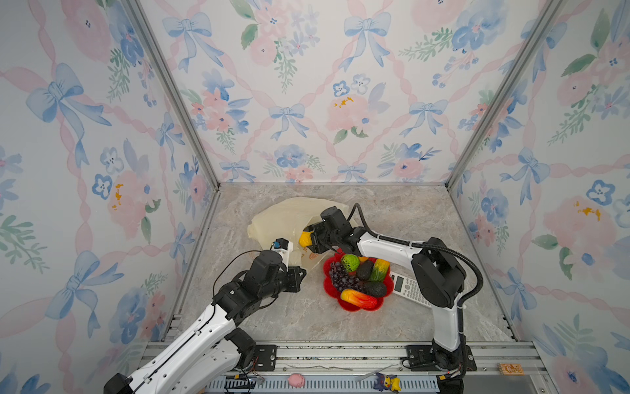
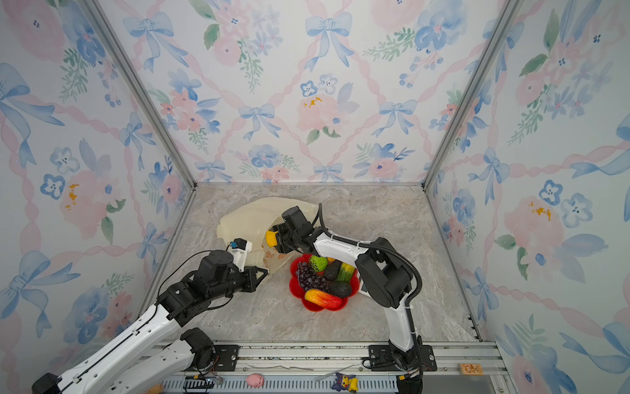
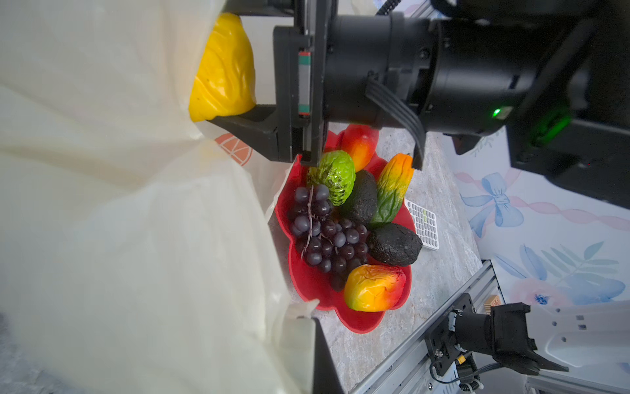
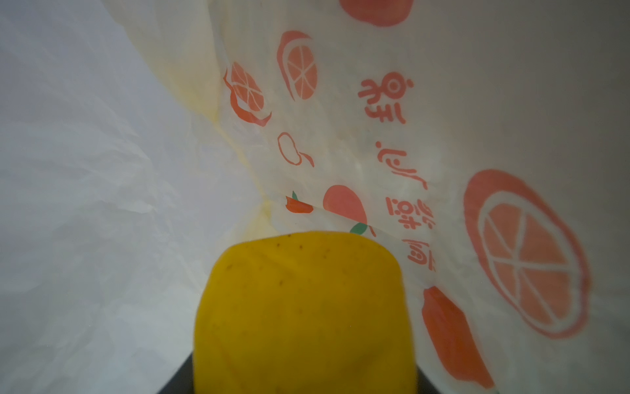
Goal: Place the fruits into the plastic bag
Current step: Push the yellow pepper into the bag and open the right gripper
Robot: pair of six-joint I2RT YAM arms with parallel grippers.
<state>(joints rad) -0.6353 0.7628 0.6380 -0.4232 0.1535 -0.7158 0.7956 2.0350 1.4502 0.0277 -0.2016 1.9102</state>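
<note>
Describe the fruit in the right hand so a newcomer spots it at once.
Find the pale plastic bag beside the red flower-shaped dish. At the bag's mouth the right hand grips a lumpy yellow fruit. It alone is plain yellow and outside the dish.

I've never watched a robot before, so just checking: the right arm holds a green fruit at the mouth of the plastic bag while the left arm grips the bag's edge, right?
Almost. The fruit in the right end effector is yellow, not green, as the left wrist view shows. It is at the mouth of the plastic bag, and the left end effector pinches the bag's edge.
</note>
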